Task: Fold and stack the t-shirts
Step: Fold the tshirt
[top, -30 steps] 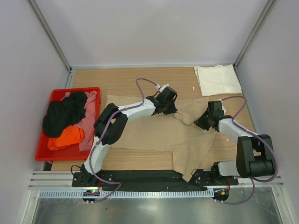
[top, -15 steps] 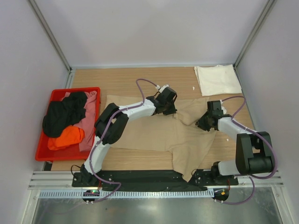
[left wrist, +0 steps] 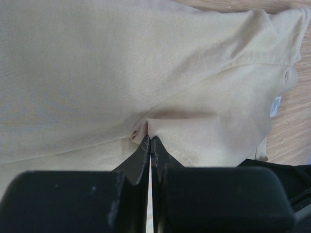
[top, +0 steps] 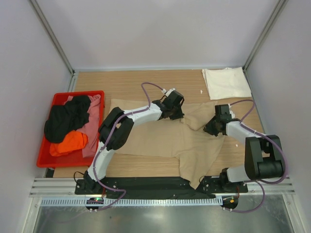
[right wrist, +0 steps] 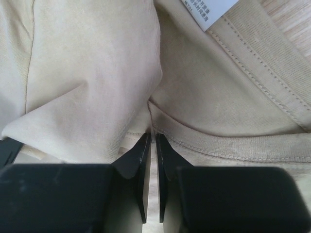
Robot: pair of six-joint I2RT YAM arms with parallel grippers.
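Tan t-shirt point(top: 155, 138) lay spread across the middle of the desk point(top: 136, 82), mostly flat but rumpled at its right end, where the collar was. The left hand point(top: 178, 115) had its fingers pressed together on a small peak of cloth well in from the shirt's far edge. The right hand point(top: 210, 129) was all but closed on a fold just beside the ribbed collar point(right wrist: 257, 53) and its label point(right wrist: 209, 9). The two pinches seemed meant to draw that end taut or carry it over for a fold. A cream-white t-shirt point(top: 226, 82), already folded, sat in the far right corner, probably as the base of the stack. A black t-shirt point(top: 65, 119), a pink t-shirt point(top: 93, 121) and an orange t-shirt point(top: 68, 143) lay heaped in the red bin point(top: 43, 160) at the left, apparently awaiting their turn.
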